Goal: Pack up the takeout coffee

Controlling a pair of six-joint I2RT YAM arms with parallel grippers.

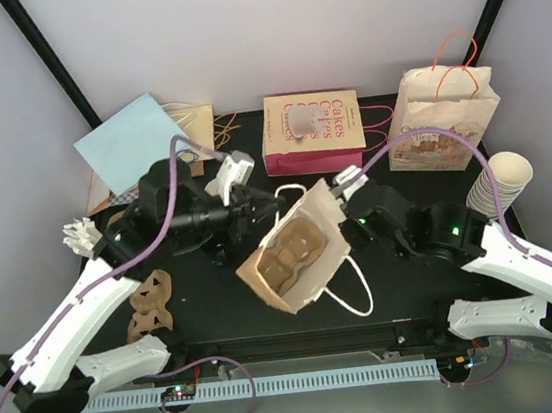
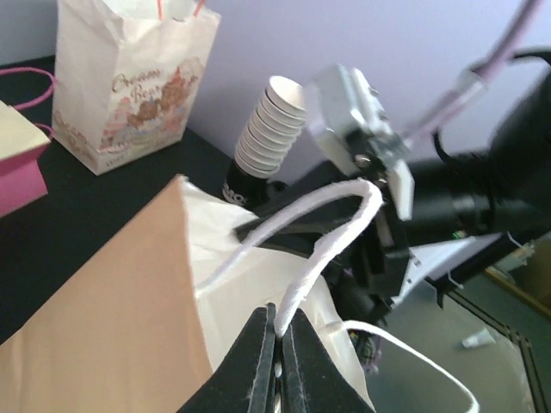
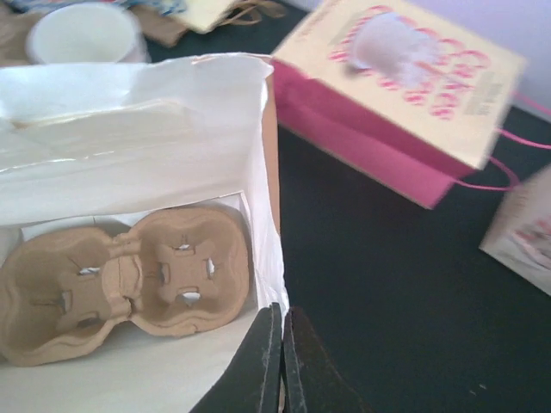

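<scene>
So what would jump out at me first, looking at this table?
The paper bag tipped open mid-table, with a brown pulp cup carrier lying inside it. Both arms hold it: the left gripper is shut on its white cord handle, the right gripper on its rim. Behind lies a pink cake bag, and a stack of cream cups sits at the right edge.

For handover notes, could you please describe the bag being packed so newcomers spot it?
Above the black table's middle, tilted and open, is held a brown paper bag. Unlike the pink bag and printed bag behind, it holds a pulp carrier.
</scene>
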